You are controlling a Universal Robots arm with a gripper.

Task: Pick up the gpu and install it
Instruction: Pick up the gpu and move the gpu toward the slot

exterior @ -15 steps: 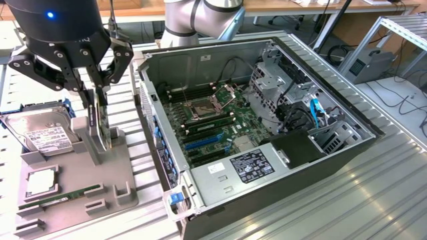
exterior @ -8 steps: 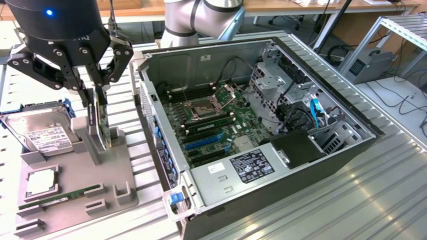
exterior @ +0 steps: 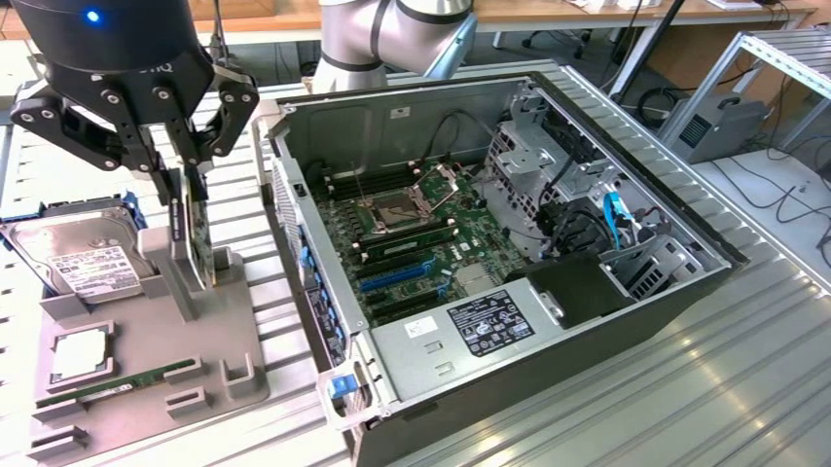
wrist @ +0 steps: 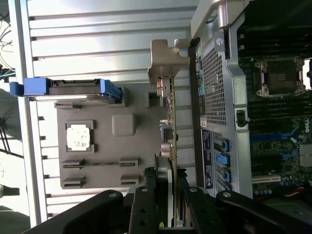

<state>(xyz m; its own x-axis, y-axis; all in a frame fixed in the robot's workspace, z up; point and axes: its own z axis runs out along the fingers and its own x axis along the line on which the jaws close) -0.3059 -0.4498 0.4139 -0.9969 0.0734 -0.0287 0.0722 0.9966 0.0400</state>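
Observation:
The gpu (exterior: 198, 241) is a slim card standing on edge over the grey parts holder (exterior: 146, 326), at the exterior view's left. My gripper (exterior: 185, 209) comes down on it from above, with one black finger on each face, shut on the card. In the wrist view the gpu (wrist: 169, 114) shows edge-on between the fingers (wrist: 148, 187), and its pale metal bracket (wrist: 165, 61) is at the far end. I cannot tell whether the card's lower edge still sits in the holder's slot. The open computer case (exterior: 318, 243) lies just beside it, motherboard (exterior: 422, 229) and blue expansion slots (exterior: 396, 277) exposed.
The holder (wrist: 122, 146) also carries a silver hard drive (exterior: 78, 258) in a blue frame (wrist: 73, 87), a processor (exterior: 81, 352) and a green memory stick (exterior: 117, 381). A silver-grey power supply (exterior: 487, 321) fills the case's near corner. The ribbed metal table (exterior: 624, 389) spreads around.

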